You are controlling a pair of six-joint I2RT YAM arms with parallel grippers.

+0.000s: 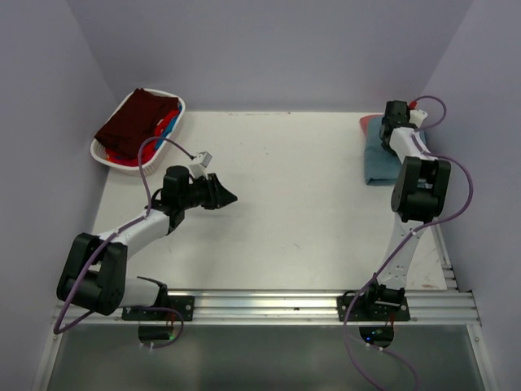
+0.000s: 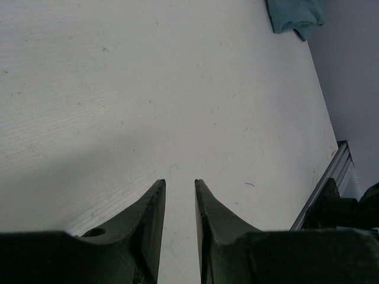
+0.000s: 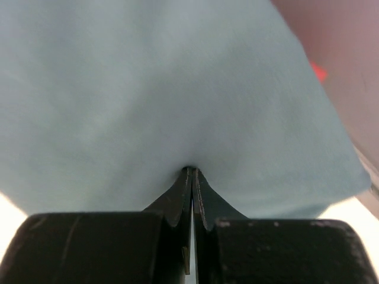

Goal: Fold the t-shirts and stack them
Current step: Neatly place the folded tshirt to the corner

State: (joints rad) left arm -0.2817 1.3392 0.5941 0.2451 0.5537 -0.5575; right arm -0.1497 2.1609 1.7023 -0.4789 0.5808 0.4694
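On the white table (image 1: 285, 204), the slate teal-blue t-shirt (image 3: 148, 89) lies folded directly beneath my right gripper (image 3: 190, 170). The jaws are closed together with their tips pressed into the cloth, and a salmon-red t-shirt (image 1: 368, 122) shows at its edge just beside the gripper. The white basket (image 1: 106, 155), topped by a dark maroon t-shirt (image 1: 134, 122), sits ahead and to the left of my left gripper (image 2: 179, 183), which hovers over bare tabletop, jaws narrowly parted and holding nothing, the teal-blue shirt far ahead to its right.
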